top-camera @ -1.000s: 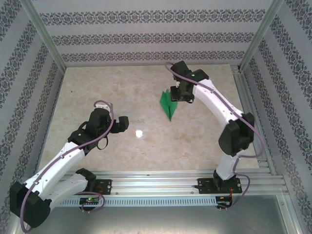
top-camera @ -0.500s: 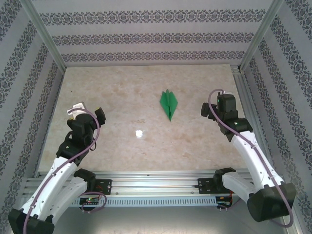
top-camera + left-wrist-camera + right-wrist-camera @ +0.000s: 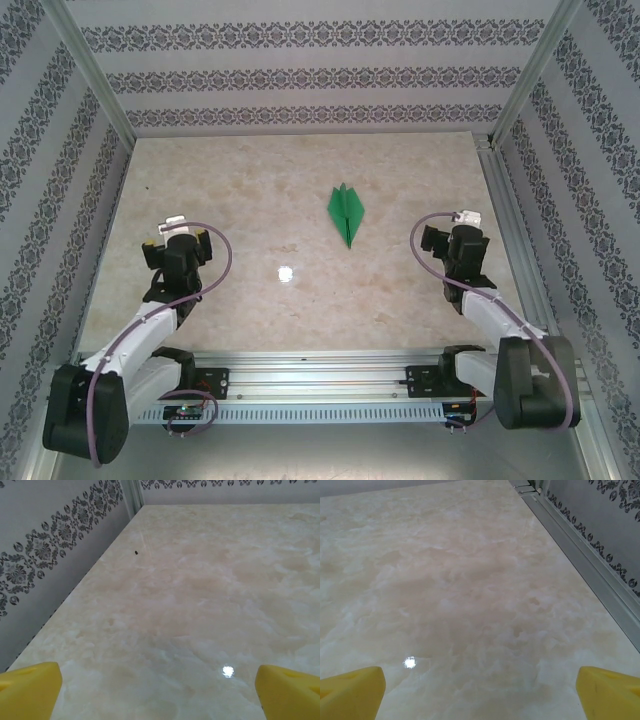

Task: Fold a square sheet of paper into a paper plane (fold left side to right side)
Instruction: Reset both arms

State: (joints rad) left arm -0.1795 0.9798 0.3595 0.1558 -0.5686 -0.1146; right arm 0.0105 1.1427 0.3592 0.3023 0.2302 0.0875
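The paper plane (image 3: 345, 213) lies flat on the marble-patterned counter (image 3: 250, 180), a little to the right of its middle in the overhead view, a slim bright green dart with its sharp nose pointing to six o'clock and its wider tail toward twelve (a centre crease runs along its length). Nothing touches it. The left tool (image 3: 178, 240) sits well apart from the plane on the left side of the counter, and from there the plane lies at roughly three o'clock, a shade farther up. The right tool (image 3: 450, 235) is on the opposite side, nearer the plane yet clear of it, with the plane between nine and ten o'clock from it. So the plane rests between the two tools and slightly beyond the line joining them. Both tools stand wide open and hold nothing. In the left wrist view the yellow pads (image 3: 30, 692) sit at the two lower corners with bare counter between them, and the right wrist view shows its yellow pads (image 3: 352, 690) spread the same way. A small bright glare spot (image 3: 285, 272) shines on the counter between eight and nine o'clock from the plane's nose. A metal rail (image 3: 590, 570) runs along the counter's right edge, below the patterned wall (image 3: 300, 75).
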